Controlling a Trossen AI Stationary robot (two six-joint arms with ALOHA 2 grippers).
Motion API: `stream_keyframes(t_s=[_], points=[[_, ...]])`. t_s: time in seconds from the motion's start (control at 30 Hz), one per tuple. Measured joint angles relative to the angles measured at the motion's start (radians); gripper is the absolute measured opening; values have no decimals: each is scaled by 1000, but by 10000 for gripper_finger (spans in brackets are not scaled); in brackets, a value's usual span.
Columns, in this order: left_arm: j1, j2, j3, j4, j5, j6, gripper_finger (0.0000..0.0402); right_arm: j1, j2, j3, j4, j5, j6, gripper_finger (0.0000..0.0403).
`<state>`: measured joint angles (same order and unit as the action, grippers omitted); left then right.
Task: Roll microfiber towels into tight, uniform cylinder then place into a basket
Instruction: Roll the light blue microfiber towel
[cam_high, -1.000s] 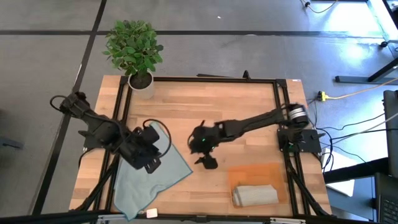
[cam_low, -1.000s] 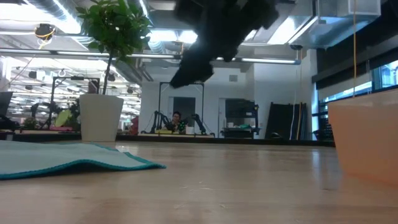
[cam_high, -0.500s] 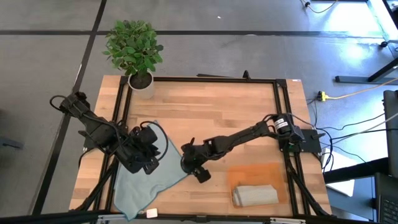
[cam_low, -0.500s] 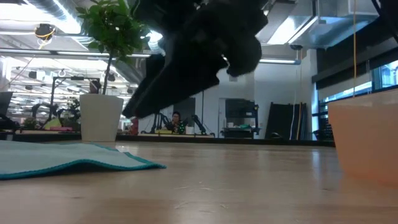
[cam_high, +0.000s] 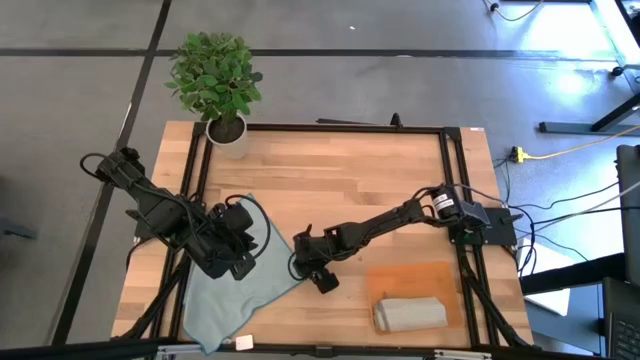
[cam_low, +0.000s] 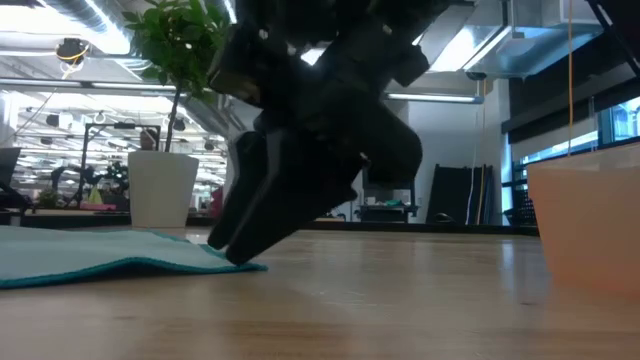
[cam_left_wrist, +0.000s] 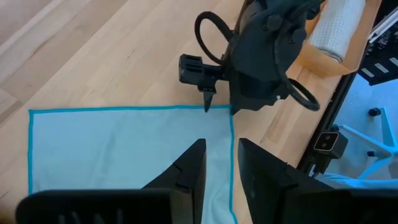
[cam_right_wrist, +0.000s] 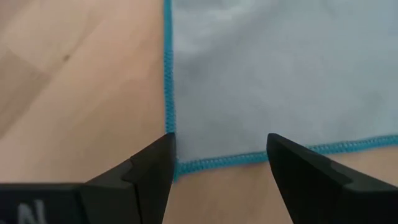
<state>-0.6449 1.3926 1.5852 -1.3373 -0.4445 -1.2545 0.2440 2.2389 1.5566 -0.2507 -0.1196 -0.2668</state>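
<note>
A pale blue towel (cam_high: 235, 295) with a teal hem lies spread flat at the table's near left. My right gripper (cam_right_wrist: 221, 158) is open and hangs low over the towel's right corner (cam_right_wrist: 171, 167), one finger over the wood, one over the cloth. My left gripper (cam_left_wrist: 219, 155) hovers above the towel's middle, its fingers a little apart with nothing between them. A rolled grey-beige towel (cam_high: 410, 313) lies in the orange basket (cam_high: 415, 275) at the near right. My right gripper comes slanting down from the table's right at the blue towel's right corner (cam_low: 240, 262). Its fingertips (cam_low: 232, 252) reach about the level of the cloth, but I cannot tell whether they touch it.
A white pot with a green plant (cam_high: 227, 135) stands at the table's far left corner. A black frame rail (cam_high: 330, 128) runs round the tabletop. Bare wood lies between the towel and the basket and across the far half.
My right gripper has come down and gone toward the table's near-left, to the blue towel's right corner, rolling its wrist on the way; its fingers stay apart. The towel lies as before.
</note>
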Motion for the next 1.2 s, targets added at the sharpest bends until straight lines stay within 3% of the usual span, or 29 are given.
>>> stream_keyframes(t_s=[0.17,0.3,0.7,0.83,1.0,1.2], points=[[0,0,0,0,0,0,84,0,12,1,-15,6,0,239],[0,0,0,0,0,0,84,1,14,2,-29,14,0,205],[0,0,0,0,0,0,84,-25,15,3,-74,14,40,14],[0,0,0,0,0,0,84,-53,13,3,-105,6,47,14],[0,3,0,1,-1,5,84,-130,-29,-1,-233,-88,47,6],[0,29,0,4,-25,35,84,-236,-72,-5,-344,-74,49,5]])
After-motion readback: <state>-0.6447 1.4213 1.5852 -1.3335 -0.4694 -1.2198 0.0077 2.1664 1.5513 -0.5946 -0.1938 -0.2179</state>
